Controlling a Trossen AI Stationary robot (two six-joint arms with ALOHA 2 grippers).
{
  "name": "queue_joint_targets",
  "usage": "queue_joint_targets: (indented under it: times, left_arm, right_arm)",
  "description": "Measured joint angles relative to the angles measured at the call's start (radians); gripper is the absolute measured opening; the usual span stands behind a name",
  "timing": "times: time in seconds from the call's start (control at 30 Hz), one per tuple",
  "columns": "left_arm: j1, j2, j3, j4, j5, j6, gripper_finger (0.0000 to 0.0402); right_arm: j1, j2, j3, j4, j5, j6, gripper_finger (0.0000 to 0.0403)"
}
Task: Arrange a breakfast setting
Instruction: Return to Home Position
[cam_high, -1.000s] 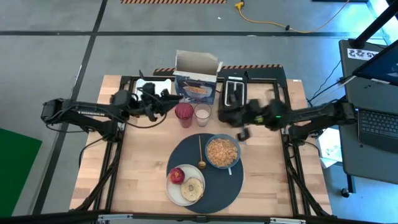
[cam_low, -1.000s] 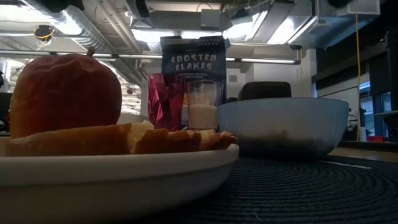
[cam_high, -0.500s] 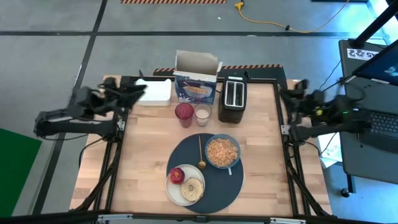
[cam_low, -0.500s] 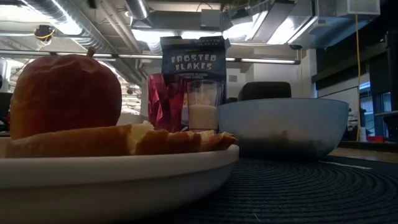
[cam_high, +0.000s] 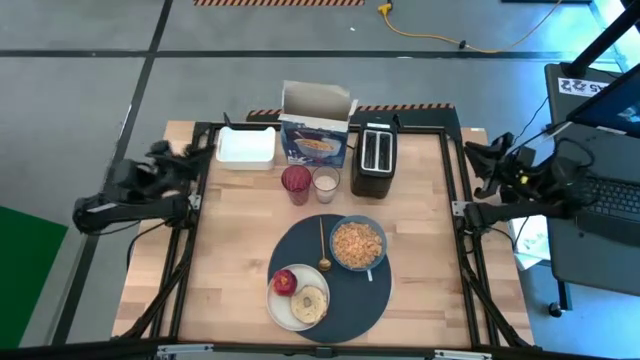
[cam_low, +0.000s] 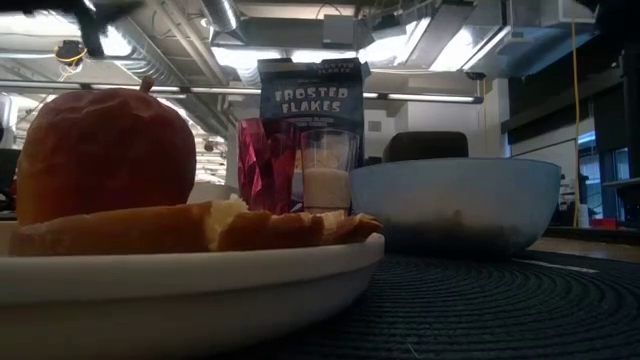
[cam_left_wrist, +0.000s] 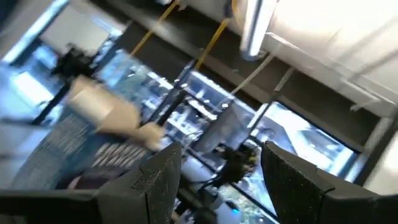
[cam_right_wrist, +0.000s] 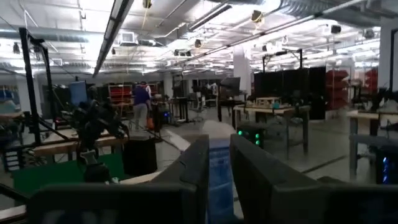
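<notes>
I see my left pincer (cam_left_wrist: 219, 149) at the table's (cam_high: 230, 250) left edge, fingers apart. My right pincer (cam_right_wrist: 219, 140) is at the right edge, narrowly apart. The placemat (cam_high: 350, 300) lies lower centre.

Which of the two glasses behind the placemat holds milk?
The clear glass, the one nearer the toaster, holds milk; the other glass beside it is red.

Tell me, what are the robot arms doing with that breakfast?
Nothing is being handled right now. The left gripper and right gripper are both open and empty, off at the left and right edges of the table. Breakfast looks laid out: on the placemat sit the blue bowl of cereal flakes, the gold spoon beside it, and the white plate with the apple and bagel.
</notes>
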Motion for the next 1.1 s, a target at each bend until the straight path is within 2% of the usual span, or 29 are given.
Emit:
queue_joint_targets:
  times: [0.1, 0.2, 0.3, 0.33, 0.4, 0.5, 0.63, 0.8, 0.93, 1.03, 1.1]
  left_arm:
    - [0.0, 0.003, -0.089, -0.005, -0.011, -0.053, 0.021]
    - [0.0, 0.009, -0.146, 0.036, -0.015, -0.099, 0.021]
    - [-0.002, 0.004, -0.235, 0.102, -0.003, -0.131, 0.021]
    - [-0.001, 0.004, -0.254, 0.169, -0.003, -0.13, 0.021]
    - [-0.001, 0.0, -0.287, 0.292, -0.017, -0.128, 0.021]
    - [-0.002, 0.005, -0.338, 0.349, -0.022, -0.154, 0.021]
    - [-0.022, 0.004, -0.4, 0.386, -0.022, -0.226, 0.021]
    - [-0.068, 0.008, -0.4, 0.331, -0.101, -0.208, 0.021]
    - [-0.073, 0.003, -0.4, 0.348, -0.161, -0.148, 0.021]
    - [-0.072, 0.004, -0.4, 0.327, -0.135, -0.152, 0.021]
    - [-0.072, 0.004, -0.4, 0.313, -0.069, -0.167, 0.0207]
  right_arm:
    - [0.0, -0.052, -0.077, 0.006, 0.002, 0.053, 0.0067]
    - [0.0, -0.05, -0.153, 0.044, 0.028, 0.131, 0.0067]
    - [0.0, -0.035, -0.258, 0.338, -0.024, 0.121, 0.0067]
    - [0.0, -0.043, -0.297, 0.388, -0.033, 0.099, 0.0067]
    - [0.0, -0.05, -0.349, 0.467, -0.035, 0.067, 0.0067]
    - [-0.001, -0.051, -0.383, 0.564, -0.01, 0.048, 0.0067]
    - [0.0, -0.046, -0.489, 0.558, -0.015, 0.164, 0.0067]
    - [0.0, -0.051, -0.638, 0.76, 0.017, 0.202, 0.0067]
    - [-0.033, -0.052, -0.632, 0.842, 0.044, 0.104, 0.0067]
    - [-0.083, -0.052, -0.631, 0.842, -0.019, 0.108, 0.0067]
    - [-0.121, -0.052, -0.631, 0.772, -0.101, 0.179, 0.0067]
